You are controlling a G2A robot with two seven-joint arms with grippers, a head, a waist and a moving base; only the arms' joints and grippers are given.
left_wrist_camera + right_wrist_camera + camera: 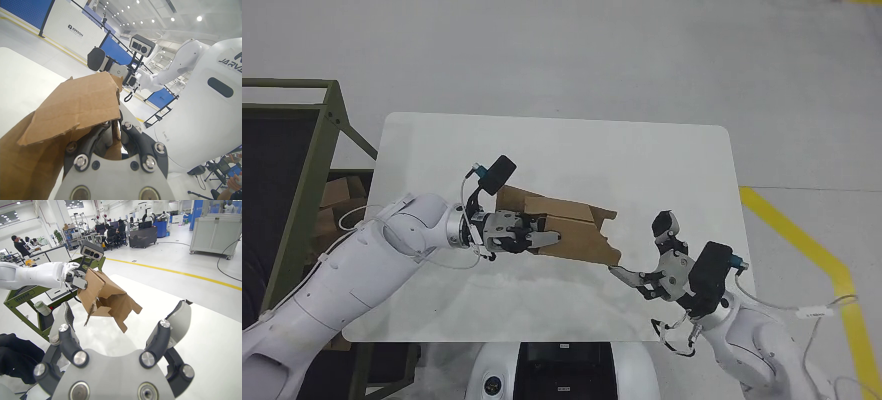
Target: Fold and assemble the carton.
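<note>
Table (662, 170) beneath carton (567, 232), green rack (287, 92) alongside

Top camera downward, wrist cameras share carton (572, 232)

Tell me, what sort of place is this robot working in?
Most likely a robotics lab or test hall in a large industrial building: other robot arms stand along the back, people sit at desks with monitors, and yellow lines mark the polished floor.
</note>
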